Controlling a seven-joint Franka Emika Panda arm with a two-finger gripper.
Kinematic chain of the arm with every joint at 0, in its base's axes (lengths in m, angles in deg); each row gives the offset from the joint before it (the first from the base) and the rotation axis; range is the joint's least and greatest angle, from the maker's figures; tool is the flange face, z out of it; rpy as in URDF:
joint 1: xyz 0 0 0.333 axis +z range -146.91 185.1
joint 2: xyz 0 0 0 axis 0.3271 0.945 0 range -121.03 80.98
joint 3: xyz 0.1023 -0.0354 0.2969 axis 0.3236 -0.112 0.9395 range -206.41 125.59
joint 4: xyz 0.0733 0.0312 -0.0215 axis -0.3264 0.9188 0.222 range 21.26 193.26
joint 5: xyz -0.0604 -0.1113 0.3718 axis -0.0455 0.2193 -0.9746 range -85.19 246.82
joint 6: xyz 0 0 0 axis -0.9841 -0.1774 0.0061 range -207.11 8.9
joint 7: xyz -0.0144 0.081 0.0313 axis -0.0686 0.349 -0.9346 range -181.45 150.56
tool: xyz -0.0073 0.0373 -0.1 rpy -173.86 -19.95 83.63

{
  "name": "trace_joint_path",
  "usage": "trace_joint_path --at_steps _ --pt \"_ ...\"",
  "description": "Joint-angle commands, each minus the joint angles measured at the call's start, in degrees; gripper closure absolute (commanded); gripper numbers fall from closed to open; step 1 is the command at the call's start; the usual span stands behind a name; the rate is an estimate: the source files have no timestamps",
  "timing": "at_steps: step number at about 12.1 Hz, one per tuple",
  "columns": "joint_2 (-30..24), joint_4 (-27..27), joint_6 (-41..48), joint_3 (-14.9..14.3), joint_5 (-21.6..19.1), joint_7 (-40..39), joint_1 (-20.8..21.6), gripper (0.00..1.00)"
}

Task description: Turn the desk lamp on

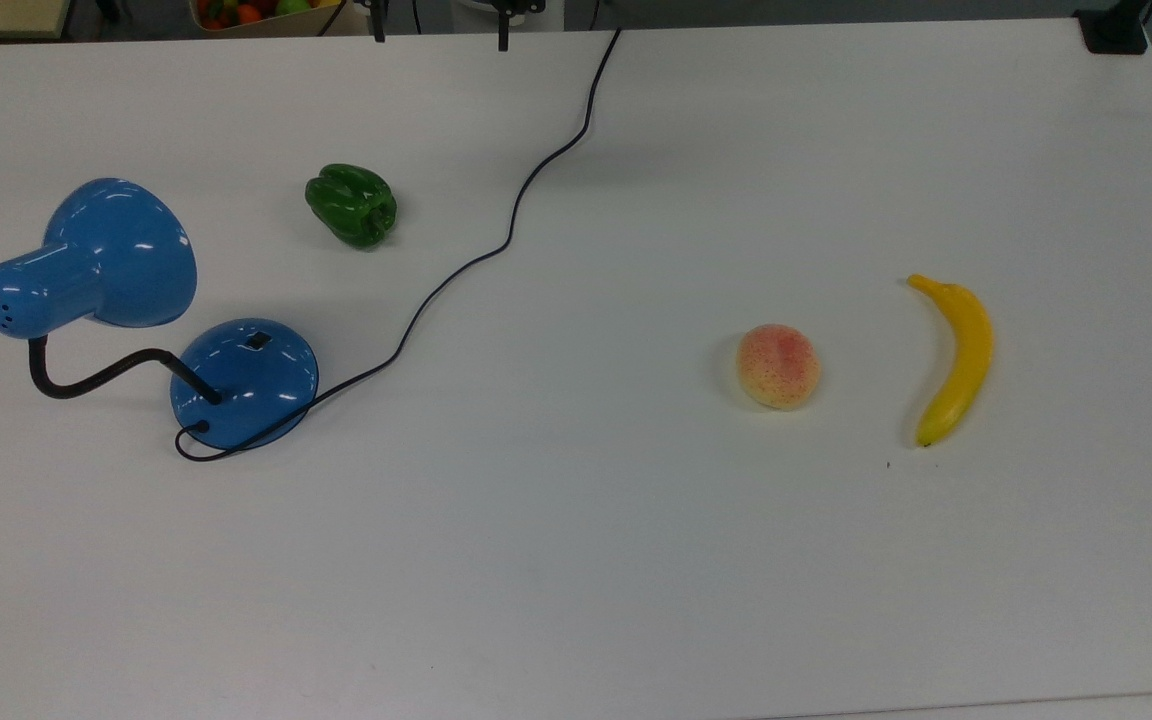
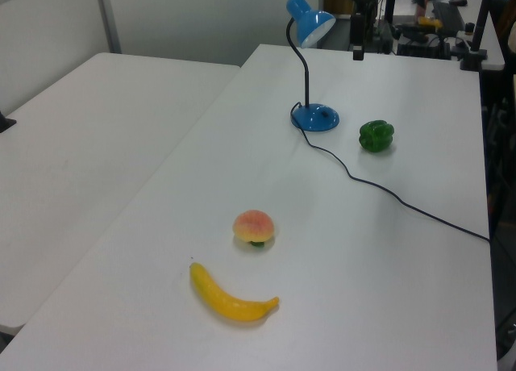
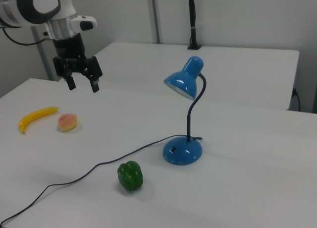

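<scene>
Right view shows the gripper spread open and empty, hanging above a white table bearing the desk lamp; grey wall panels stand behind.

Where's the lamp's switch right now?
The switch sits on the desk lamp's domed base, on the side facing the green pepper, toward the top view's left.

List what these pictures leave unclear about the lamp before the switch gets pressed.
- Bulb: the shade opens downward in the right view, hiding whether it is lit.
- Switch: too small in the top view to read its position.
- Cord: its far end is cut off at the top view's upper edge.
</scene>
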Motion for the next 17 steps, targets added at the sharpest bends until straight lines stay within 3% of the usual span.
trace_joint_path --at_steps 1,14,15,16,17 --pt "-0.5 -0.5 1.0 -1.1 -0.8 1.0 0.1 0.0" --pt "-0.6 -0.7 1.0 -1.1 -0.8 1.1 0.0 0.0" --pt "-0.6 -0.5 1.1 -1.1 -0.8 1.1 0.0 0.1" --pt "-0.5 -0.4 1.3 -1.1 -0.8 1.0 0.0 0.32" --pt "-0.6 -0.4 1.6 -1.1 -0.8 1.0 0.0 0.61"
